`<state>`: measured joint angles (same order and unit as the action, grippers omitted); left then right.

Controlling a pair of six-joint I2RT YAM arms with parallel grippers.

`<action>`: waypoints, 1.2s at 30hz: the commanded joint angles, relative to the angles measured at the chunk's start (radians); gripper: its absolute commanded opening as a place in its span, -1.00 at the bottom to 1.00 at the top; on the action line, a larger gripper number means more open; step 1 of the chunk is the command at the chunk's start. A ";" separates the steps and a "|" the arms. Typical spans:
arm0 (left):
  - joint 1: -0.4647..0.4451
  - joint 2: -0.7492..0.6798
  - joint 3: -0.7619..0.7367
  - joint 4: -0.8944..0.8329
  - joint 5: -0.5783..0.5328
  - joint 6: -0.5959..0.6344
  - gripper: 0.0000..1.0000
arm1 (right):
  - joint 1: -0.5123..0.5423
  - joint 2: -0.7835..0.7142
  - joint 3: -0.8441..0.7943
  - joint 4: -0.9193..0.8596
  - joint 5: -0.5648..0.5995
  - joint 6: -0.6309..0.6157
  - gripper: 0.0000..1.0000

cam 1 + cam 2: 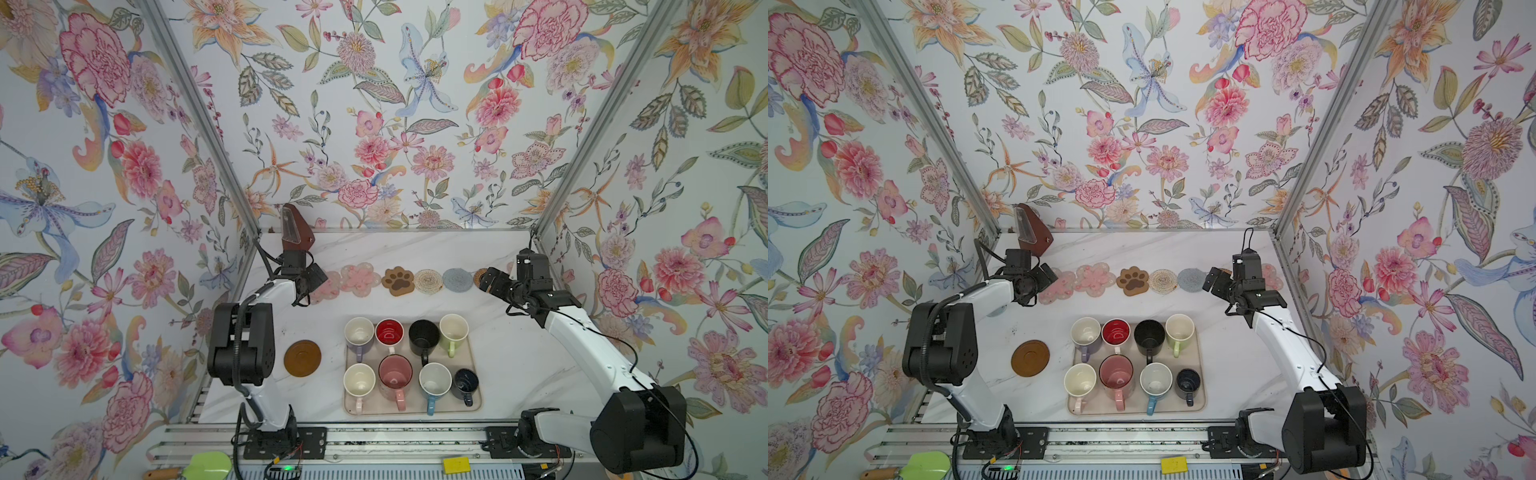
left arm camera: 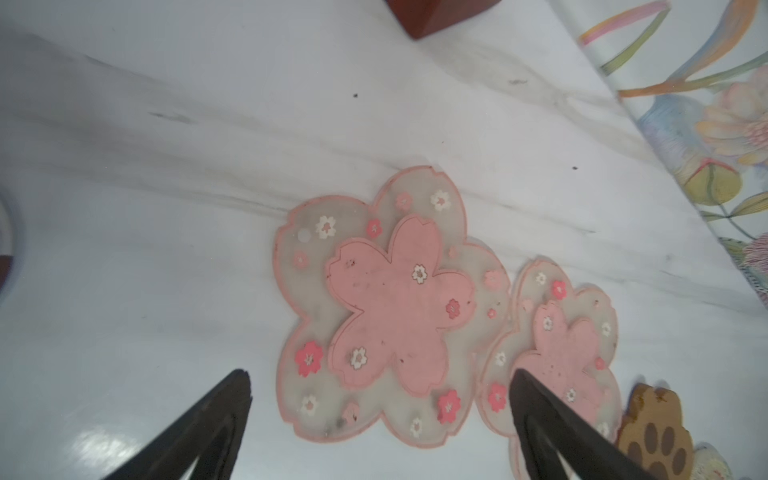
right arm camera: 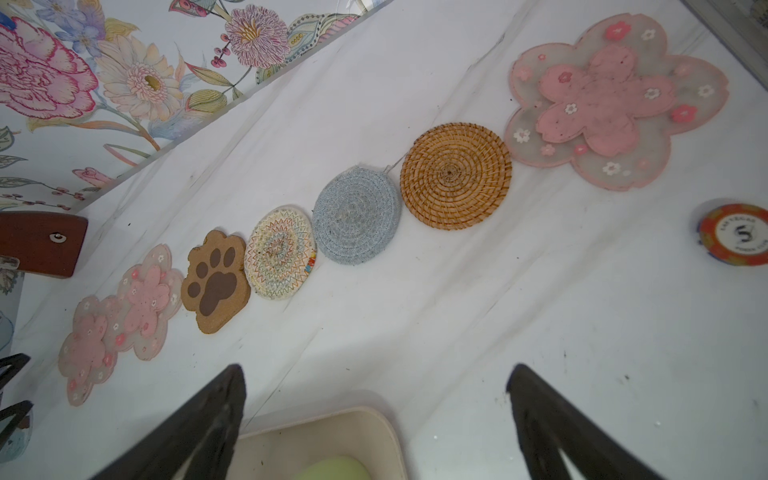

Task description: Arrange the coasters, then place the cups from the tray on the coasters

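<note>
Left end effector [image 2: 380, 374] and right end effector [image 3: 376, 370] hang wide open, empty, by the coaster row [image 3: 355, 216]. In a top view the right one mostly hides the rattan coaster [image 1: 478, 274]. Cups [image 1: 424, 336] fill the tray [image 1: 415, 409].

You face a three-sided enclosure: the back wall [image 1: 382, 104], the left side wall [image 1: 83, 187] and the right side wall [image 1: 685, 208] all carry pale wallpaper printed with large pink, orange and blue flowers and grey-green leaves. The left corner post [image 1: 203, 112] and the right corner post [image 1: 604, 112], both aluminium, run down to the far corners of the white marble-pattern tabletop [image 1: 519, 365], which has faint grey veining. Along its near edge you find a slotted aluminium rail [image 1: 399, 446]; the lighting is even and diffuse, with soft glare on the tabletop.
</note>
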<state>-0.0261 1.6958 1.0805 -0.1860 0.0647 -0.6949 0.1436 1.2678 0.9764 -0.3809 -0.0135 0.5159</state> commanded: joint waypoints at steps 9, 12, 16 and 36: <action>-0.066 -0.549 -0.355 -0.289 -0.100 -0.069 0.98 | 0.002 0.077 0.075 0.006 0.012 -0.043 0.98; -0.095 -0.651 -0.450 -0.322 -0.126 -0.106 0.98 | 0.005 0.099 0.086 0.009 0.009 -0.051 0.98; -0.099 -0.700 -0.521 -0.346 -0.130 -0.129 0.98 | 0.010 0.119 0.092 0.019 0.002 -0.053 0.98; -0.101 -0.505 -0.565 -0.095 -0.067 -0.149 0.98 | 0.038 0.102 0.078 0.028 0.010 -0.037 0.98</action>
<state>-0.1204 1.1648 0.5282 -0.3321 -0.0257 -0.8299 0.1757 1.3876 1.0454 -0.3626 -0.0170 0.4820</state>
